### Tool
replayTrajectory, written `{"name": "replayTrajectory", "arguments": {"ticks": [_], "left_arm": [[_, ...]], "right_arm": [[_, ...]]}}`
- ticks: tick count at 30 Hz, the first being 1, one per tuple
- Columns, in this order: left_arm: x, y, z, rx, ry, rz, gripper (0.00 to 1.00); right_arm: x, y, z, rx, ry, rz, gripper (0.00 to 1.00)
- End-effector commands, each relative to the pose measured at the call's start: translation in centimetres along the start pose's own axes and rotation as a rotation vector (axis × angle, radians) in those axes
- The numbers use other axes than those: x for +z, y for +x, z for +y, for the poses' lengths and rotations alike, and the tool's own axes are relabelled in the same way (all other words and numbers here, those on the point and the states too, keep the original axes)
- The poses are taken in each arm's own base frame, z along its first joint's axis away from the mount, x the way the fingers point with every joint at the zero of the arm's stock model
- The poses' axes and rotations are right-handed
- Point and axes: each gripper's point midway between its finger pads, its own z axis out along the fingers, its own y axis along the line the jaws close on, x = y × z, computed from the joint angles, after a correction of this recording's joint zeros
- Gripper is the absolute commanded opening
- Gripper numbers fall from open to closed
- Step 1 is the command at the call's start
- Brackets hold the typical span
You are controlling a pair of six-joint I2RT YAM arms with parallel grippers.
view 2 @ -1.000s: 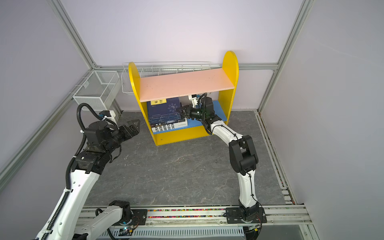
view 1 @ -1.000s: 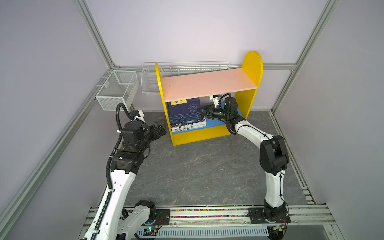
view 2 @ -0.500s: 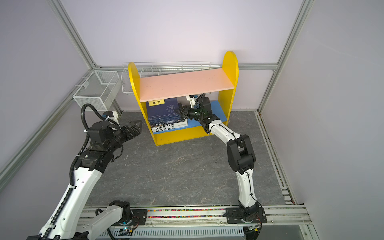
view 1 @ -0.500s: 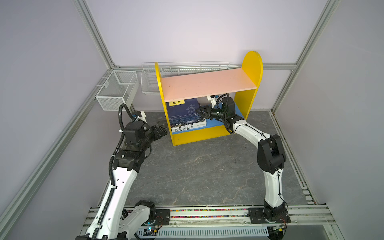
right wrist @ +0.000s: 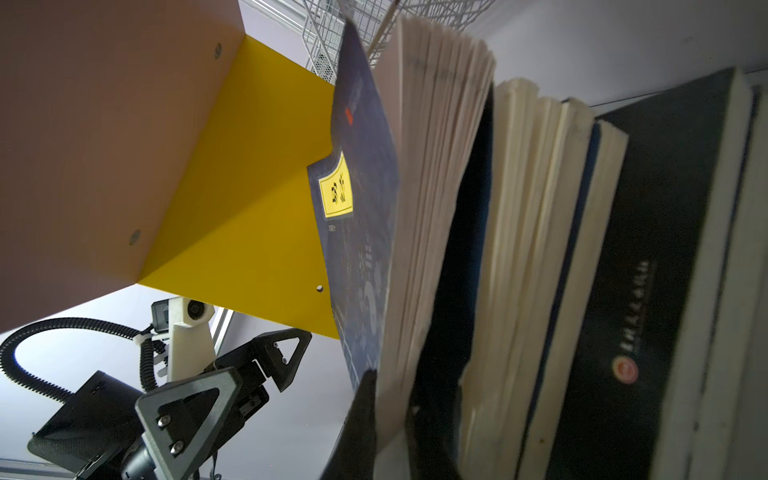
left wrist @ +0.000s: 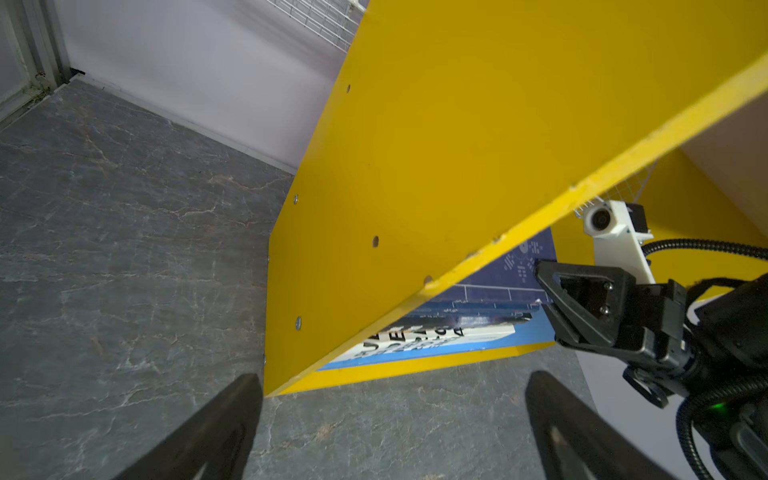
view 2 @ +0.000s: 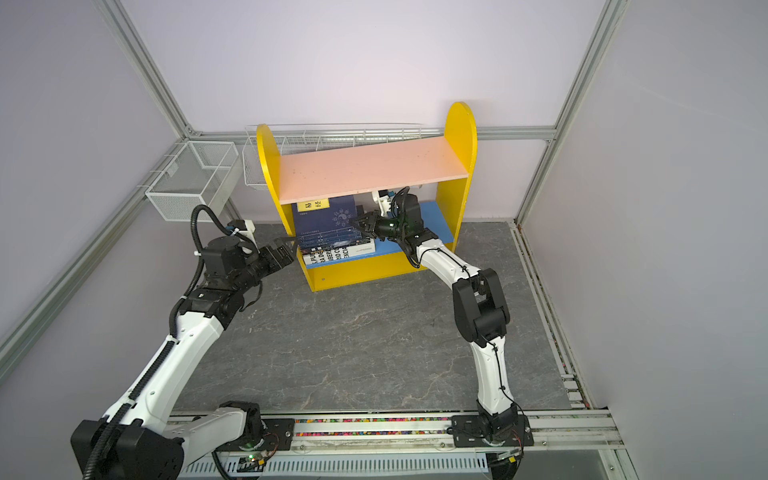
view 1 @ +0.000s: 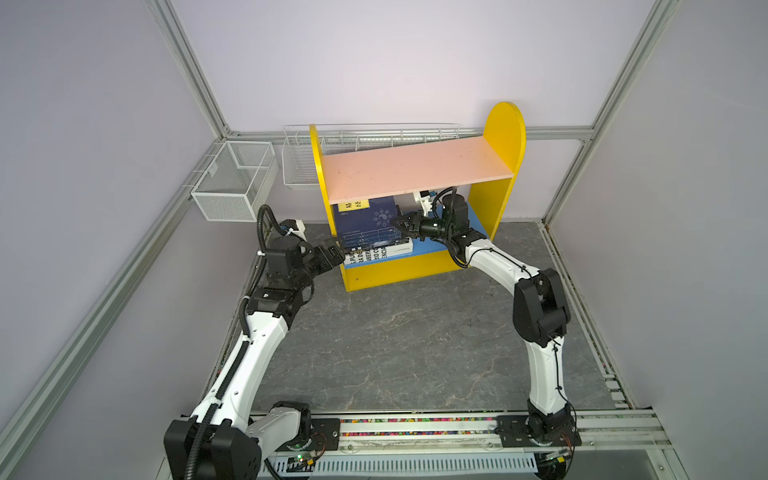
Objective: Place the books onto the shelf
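The shelf (view 1: 415, 170) stands at the back, pink board on top, blue board below. The books lie stacked at the left end of the blue board, with a thick white book (view 1: 382, 251) at the bottom. The top navy book (view 1: 365, 216) with a yellow label lies nearly flat on the stack. My right gripper (view 1: 397, 224) reaches under the pink board and is shut on that navy book's page edge (right wrist: 415, 249). A black book (right wrist: 656, 249) lies lower in the stack. My left gripper (view 1: 338, 249) is open and empty, just outside the shelf's left side panel (left wrist: 415, 166).
Two white wire mesh baskets (view 1: 232, 187) (view 1: 299, 166) hang on the back-left wall behind the shelf. Aluminium frame posts line the walls. The arms' base rail (view 1: 415, 428) runs along the front. Grey stone-pattern floor (view 1: 395, 340) lies between the arms.
My left gripper has moved closer to the shelf's front left corner. My right gripper has shifted a little left, moving the navy book with it.
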Motion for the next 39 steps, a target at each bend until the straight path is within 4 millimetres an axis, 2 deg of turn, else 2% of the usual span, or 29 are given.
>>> {"name": "replayTrajectory", "arguments": {"ticks": [1, 8, 14, 23, 30, 32, 37, 39], "left_arm": [[1.3, -2.2, -0.6, -0.014, 0.043, -0.099, 0.99], [3.6, -2.6, 0.0, -0.014, 0.004, -0.128, 0.99], [4.9, -1.8, 0.3, 0.019, -0.072, -0.143, 0.99], [7.9, -1.0, 1.9, -0.008, -0.204, -0.139, 0.99], [8.2, 1.3, 3.2, -0.050, -0.293, -0.060, 0.99], [8.1, 1.9, 3.8, -0.066, -0.315, -0.045, 0.99], [7.9, 3.0, 4.6, -0.091, -0.346, -0.020, 1.00], [7.7, 3.0, 4.6, -0.096, -0.348, -0.024, 1.00]], "right_arm": [[0.4, 0.1, 0.4, -0.029, 0.031, -0.007, 0.09], [0.5, 0.0, 0.5, -0.031, 0.033, -0.005, 0.09], [0.5, 0.2, 0.5, -0.035, 0.031, 0.003, 0.10], [0.6, 0.3, 0.5, -0.037, 0.026, 0.006, 0.10], [0.5, 0.1, 0.5, -0.042, 0.025, 0.001, 0.13], [0.4, -0.2, 0.6, -0.048, 0.023, -0.009, 0.16], [-0.5, -1.9, 1.5, -0.077, 0.028, -0.061, 0.34], [-1.1, -2.8, 1.7, -0.095, 0.055, -0.084, 0.38]]}}
